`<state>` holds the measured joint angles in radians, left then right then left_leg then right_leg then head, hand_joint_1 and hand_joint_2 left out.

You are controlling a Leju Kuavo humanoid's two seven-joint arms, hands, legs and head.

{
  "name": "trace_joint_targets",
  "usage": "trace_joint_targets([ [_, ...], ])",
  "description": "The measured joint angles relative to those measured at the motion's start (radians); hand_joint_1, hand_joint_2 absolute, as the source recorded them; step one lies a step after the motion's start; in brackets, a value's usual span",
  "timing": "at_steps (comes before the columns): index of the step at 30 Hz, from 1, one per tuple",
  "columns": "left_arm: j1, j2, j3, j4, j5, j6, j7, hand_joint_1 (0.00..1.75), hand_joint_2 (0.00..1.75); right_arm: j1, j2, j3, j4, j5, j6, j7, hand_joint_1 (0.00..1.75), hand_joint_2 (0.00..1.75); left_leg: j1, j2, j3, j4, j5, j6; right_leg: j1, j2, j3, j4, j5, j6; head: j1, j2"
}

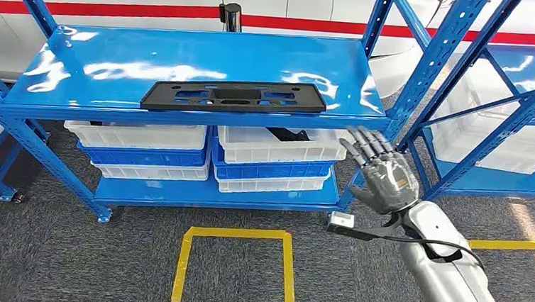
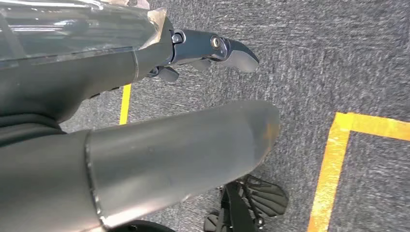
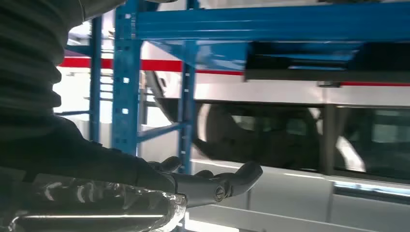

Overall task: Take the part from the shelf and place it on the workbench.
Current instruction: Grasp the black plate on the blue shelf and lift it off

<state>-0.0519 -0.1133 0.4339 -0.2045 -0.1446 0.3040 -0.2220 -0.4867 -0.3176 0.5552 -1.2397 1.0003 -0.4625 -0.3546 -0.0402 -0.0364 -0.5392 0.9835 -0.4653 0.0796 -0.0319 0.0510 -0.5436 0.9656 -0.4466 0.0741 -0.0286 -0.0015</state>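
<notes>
A flat black plastic part (image 1: 234, 96) with cut-outs lies along the front edge of the blue shelf's top board (image 1: 186, 56). My right hand (image 1: 382, 173) is raised in front of the shelf's right post, below and to the right of the part, fingers straight and spread, holding nothing. In the right wrist view the right hand (image 3: 212, 183) reaches out flat under the blue board, with the part's dark edge (image 3: 300, 72) above. My left hand (image 2: 212, 50) hangs over the grey carpet, empty, fingers held loosely apart.
White and blue bins (image 1: 144, 146) are stacked on the lower shelf, one holding a dark item (image 1: 287, 133). A second blue rack (image 1: 510, 104) stands to the right. Yellow tape (image 1: 237, 234) marks a box on the grey floor.
</notes>
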Motion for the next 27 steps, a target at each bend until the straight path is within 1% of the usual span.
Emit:
trace_joint_targets([
  [2,0.0,-0.001,-0.002,0.0,-0.003,0.0,0.004,0.0,0.0,0.002,0.001,0.031,-0.017,0.005,0.0,0.007,0.0,1.75,0.0,0.0,0.0,0.0,0.0,0.0,0.0,0.0,0.0,0.0,0.0,0.0,0.0,0.0],
  [7,0.0,-0.005,-0.009,0.0,-0.023,0.003,0.027,0.0,0.0,-0.004,0.008,0.189,-0.076,0.019,0.002,0.046,0.0,1.75,0.0,0.0,0.0,0.0,0.0,0.0,0.0,0.0,0.0,0.0,0.0,0.0,0.0,0.0],
  [10,0.0,-0.007,-0.012,0.0,-0.035,0.009,0.038,0.0,0.0,-0.016,0.018,0.27,-0.078,0.022,0.003,0.065,0.0,1.75,0.0,0.0,0.0,0.0,0.0,0.0,0.0,0.0,0.0,0.0,0.0,0.0,0.0,0.0],
  [13,0.0,-0.007,-0.012,0.0,-0.044,0.014,0.042,0.0,0.0,-0.027,0.03,0.327,-0.072,0.029,0.0,0.081,0.0,1.75,0.0,0.0,0.0,0.0,0.0,0.0,0.0,0.0,0.0,0.0,0.0,0.0,0.0,0.0],
  [17,0.0,-0.008,-0.012,0.0,-0.053,0.015,0.043,0.0,0.0,-0.044,0.055,0.371,-0.055,0.047,-0.015,0.107,0.0,1.75,0.0,0.0,0.0,0.0,0.0,0.0,0.0,0.0,0.0,0.0,0.0,0.0,0.0,0.0],
  [20,-0.001,-0.008,-0.012,0.0,-0.055,0.015,0.041,0.0,0.0,-0.061,0.085,0.394,-0.038,0.066,-0.023,0.137,0.0,1.75,0.0,0.001,0.0,0.0,0.0,0.0,0.0,0.0,0.0,0.0,0.0,0.0,0.0,0.0],
  [23,-0.001,-0.008,-0.012,0.0,-0.056,0.015,0.039,0.0,0.0,-0.073,0.114,0.41,-0.018,0.084,-0.03,0.16,0.0,1.75,0.001,0.0,0.0,0.0,0.0,-0.001,0.0,0.0,0.0,0.0,0.0,0.0,0.0,0.0],
  [27,-0.001,-0.008,-0.012,0.0,-0.057,0.015,0.039,0.0,0.0,-0.079,0.139,0.421,0.003,0.089,-0.035,0.172,0.0,1.75,0.001,0.0,0.0,0.0,0.001,-0.001,0.0,0.0,0.0,0.0,0.0,0.0,0.0,0.0],
])
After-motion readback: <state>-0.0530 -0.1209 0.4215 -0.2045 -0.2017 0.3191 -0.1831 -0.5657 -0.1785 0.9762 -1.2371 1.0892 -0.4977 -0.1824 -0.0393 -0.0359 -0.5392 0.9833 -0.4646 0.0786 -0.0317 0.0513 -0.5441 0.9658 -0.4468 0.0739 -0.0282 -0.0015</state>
